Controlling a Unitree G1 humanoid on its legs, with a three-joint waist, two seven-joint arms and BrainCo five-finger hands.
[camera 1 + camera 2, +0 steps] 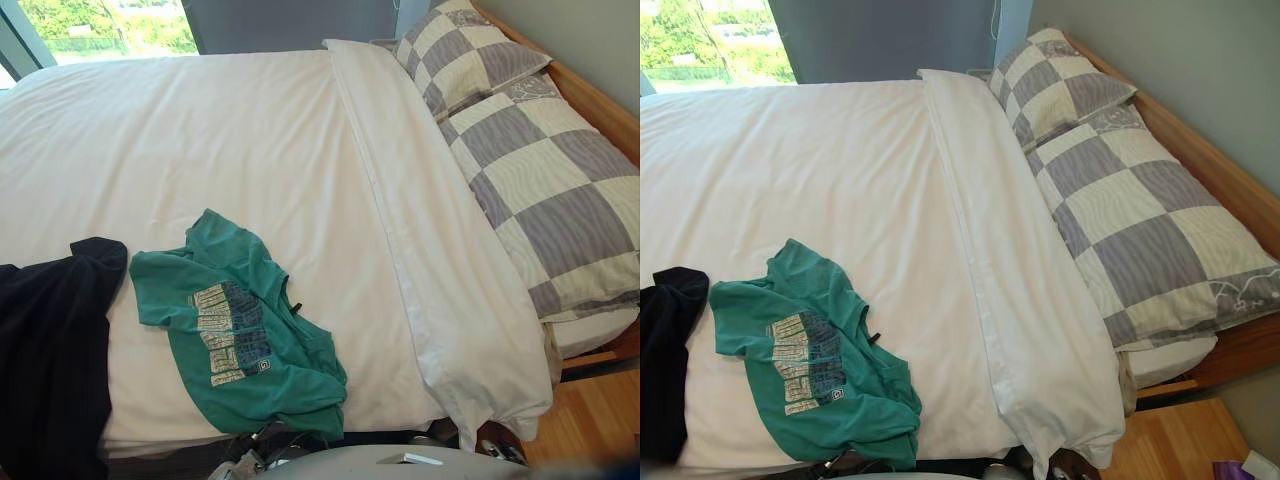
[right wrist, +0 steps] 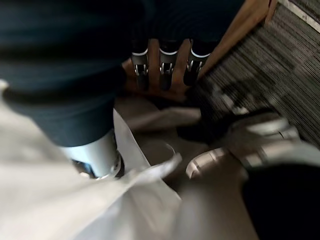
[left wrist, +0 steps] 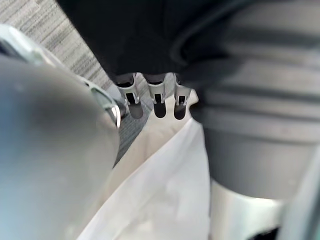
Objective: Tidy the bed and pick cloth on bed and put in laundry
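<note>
Shirt: your green T-shirt (image 1: 235, 330) lies crumpled on the bed (image 1: 200, 150), print side up, near the front edge.
Dark cloth: you have a black garment (image 1: 50, 350) just beside the shirt's sleeve, on its left, draped over the front-left edge of the bed.
Cover: white duvet (image 1: 250, 110) lies mostly smooth. Its folded-back band (image 1: 420, 250) runs between the flat part and the pillows.
Pillows: two checked grey-and-cream ones, near pillow (image 1: 550, 190) and far pillow (image 1: 460, 55), lie side by side along the wooden headboard (image 1: 600, 100) on your right.
Left robot hand (image 3: 159, 102): fingers hang relaxed and hold nothing. White bedding (image 3: 160, 190) shows past them, grey carpet (image 3: 45, 25) off to one side.
Right robot hand (image 2: 167, 65): fingers relaxed and empty too. Past them you see a wooden frame (image 2: 240, 25) and grey carpet.
Around: window (image 1: 100, 25) beyond the far-left corner, wood floor (image 1: 590, 420) at front right.
</note>
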